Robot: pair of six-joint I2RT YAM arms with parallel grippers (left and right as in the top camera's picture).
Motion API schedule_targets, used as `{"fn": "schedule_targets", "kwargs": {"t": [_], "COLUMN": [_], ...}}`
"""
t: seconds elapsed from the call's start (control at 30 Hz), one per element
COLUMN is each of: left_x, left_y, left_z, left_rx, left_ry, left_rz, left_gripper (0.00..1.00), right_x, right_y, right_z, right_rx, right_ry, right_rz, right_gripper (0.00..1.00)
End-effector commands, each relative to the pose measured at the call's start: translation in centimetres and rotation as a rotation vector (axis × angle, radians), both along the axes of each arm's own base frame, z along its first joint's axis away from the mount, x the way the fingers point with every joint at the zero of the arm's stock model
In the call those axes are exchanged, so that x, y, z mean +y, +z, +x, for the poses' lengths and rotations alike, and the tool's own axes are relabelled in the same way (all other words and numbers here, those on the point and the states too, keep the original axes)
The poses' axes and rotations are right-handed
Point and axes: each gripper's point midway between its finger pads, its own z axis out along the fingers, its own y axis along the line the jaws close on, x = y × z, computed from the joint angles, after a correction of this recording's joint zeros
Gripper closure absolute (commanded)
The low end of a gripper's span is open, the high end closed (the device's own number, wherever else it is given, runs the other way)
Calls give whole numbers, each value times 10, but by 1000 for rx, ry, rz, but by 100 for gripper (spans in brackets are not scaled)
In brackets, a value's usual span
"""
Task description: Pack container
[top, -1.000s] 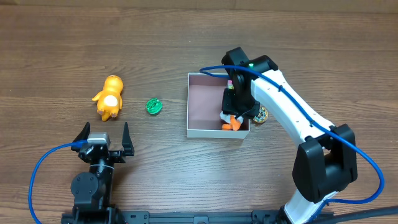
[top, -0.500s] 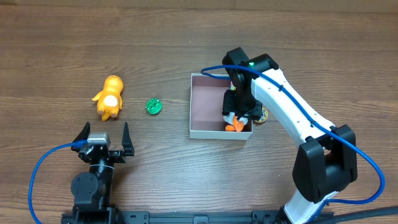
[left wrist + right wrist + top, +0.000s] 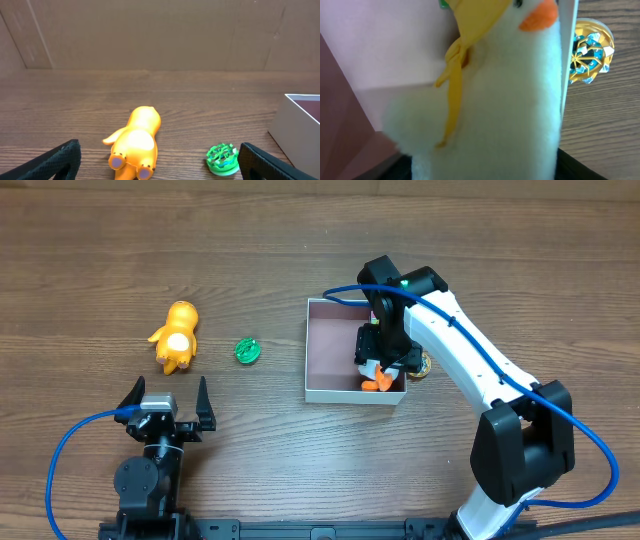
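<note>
left arm [image 3: 141, 476]: upright at near left | left gripper [image 3: 167, 394]: jaws spread wide | right arm [image 3: 468, 358]: stretched from near right toward centre | right gripper [image 3: 384, 360]: pointing down, jaw gap unclear

Wood-grain table [image 3: 300, 240]; brown board wall [image 3: 150, 35] behind.

Container [image 3: 332, 348]: shallow square box, thin white walls, dull pink floor, open side up; plush penguin [image 3: 372, 370] in right near corner.

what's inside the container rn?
One plush, white with orange feet, in the container's near-right corner. The rest of the pink floor in view is bare except for a small colourful item in the far-right corner. The right arm covers the plush's top and the floor beside it, so anything there is hidden.
</note>
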Motion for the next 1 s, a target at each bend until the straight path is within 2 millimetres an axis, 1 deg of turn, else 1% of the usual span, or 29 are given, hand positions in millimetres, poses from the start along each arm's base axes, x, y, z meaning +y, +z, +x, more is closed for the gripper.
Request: {"fn": "schedule_targets", "kwargs": {"t": [0.0, 0.1, 0.23, 0.3, 0.4, 0.6, 0.67, 0.77, 0.8, 0.83, 0.9, 0.97], "left_x": [2, 2, 2, 2, 2, 2, 2, 2, 2, 2, 2, 2], "left_y": [0, 0, 0, 0, 0, 0, 0, 0, 0, 0, 0, 0], "left_z": [0, 0, 0, 0, 0, 0, 0, 0, 0, 0, 0, 0], "left_rx": [-2, -2, -2, -2, -2, -2, -2, -2, -2, -2, -2, -2], "left_ry": [10, 10, 10, 10, 10, 10, 10, 10, 10, 10, 10, 10], "left_rz": [23, 23, 23, 23, 23, 23, 23, 23, 23, 23, 23, 23], "left_gripper": [0, 0, 0, 0, 0, 0, 0, 0, 0, 0, 0, 0], "right_x": [2, 0, -4, -5, -5, -5, -3, 4, 6, 7, 8, 9], "right_y": [14, 24, 40, 47, 52, 53, 53, 53, 53, 53, 53, 53], "right_z": [13, 21, 31, 33, 36, 34, 34, 33, 34, 34, 35, 36], "right_rx": [-63, -98, -141, -155, -167, -161, -158, -150, -151, -152, -155, -158], "right_ry": [1, 4, 10, 15, 16, 28, 32, 33, 33, 44, 69, 78], "right_rz": [-2, -20, -49, -58, -56, -57, -48, -6, 2, 8, 14, 16], "right_gripper": [27, 26, 20, 19, 18, 19, 26, 44, 52, 62, 74, 82]}}
